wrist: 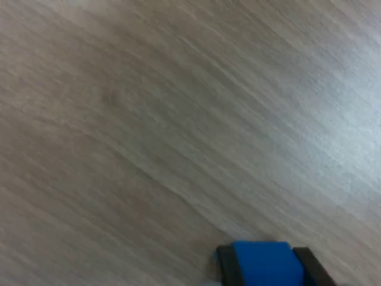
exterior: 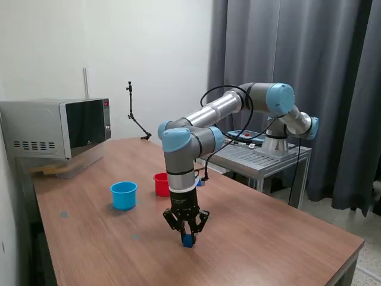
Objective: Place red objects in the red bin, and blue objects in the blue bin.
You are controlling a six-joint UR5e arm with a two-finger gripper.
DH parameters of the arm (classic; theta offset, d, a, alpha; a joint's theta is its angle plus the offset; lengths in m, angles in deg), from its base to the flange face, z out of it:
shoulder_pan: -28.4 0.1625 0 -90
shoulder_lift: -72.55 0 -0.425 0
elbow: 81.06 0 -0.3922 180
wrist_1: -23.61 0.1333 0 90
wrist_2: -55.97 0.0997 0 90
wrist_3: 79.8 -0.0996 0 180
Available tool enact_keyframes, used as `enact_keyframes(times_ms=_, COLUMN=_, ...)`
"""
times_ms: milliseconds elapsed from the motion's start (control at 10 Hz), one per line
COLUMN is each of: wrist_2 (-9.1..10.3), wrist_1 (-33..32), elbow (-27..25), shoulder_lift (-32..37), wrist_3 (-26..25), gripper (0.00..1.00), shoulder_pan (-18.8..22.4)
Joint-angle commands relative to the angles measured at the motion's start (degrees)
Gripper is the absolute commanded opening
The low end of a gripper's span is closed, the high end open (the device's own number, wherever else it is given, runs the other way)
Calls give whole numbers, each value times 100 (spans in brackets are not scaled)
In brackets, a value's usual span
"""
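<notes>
The tool [exterior: 187, 237] pinches a blue cube [exterior: 188, 241] low over the bare middle of the bench [exterior: 268, 232], with the blue cup [exterior: 124, 195] and red cup [exterior: 161, 184] well apart at ten and eleven o'clock.

The exterior view is evenly and softly lit, rather bright, with the white wall a little washed out, the grey curtains dark, and a pale sheen on the brown wooden counter [exterior: 268, 226] towards the exterior view's right. Shadows there are weak: a small soft one lies under the round light blue plastic cup [exterior: 124, 195], and the details are fairly sharp. The wrist view is dimmer and blurred all over, the wood grain smeared into streaks, with a pale glare in one corner, and the small dark blue cube [wrist: 266, 266] has soft, unfocused edges.
</notes>
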Motion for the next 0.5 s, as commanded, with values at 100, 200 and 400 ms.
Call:
enact_keyframes(times_ms=100, wrist_2=-34, wrist_1=-7, elbow=19, shoulder_lift=8, wrist_3=-42, gripper=0, shoulder_pan=1)
enact_keyframes(times_ms=200, wrist_2=-34, wrist_1=-7, elbow=19, shoulder_lift=69, wrist_3=-50, gripper=0, shoulder_pan=1)
enact_keyframes(times_ms=400, wrist_2=-69, wrist_1=2, elbow=19, shoulder_lift=201, wrist_3=-59, gripper=0, shoulder_pan=1)
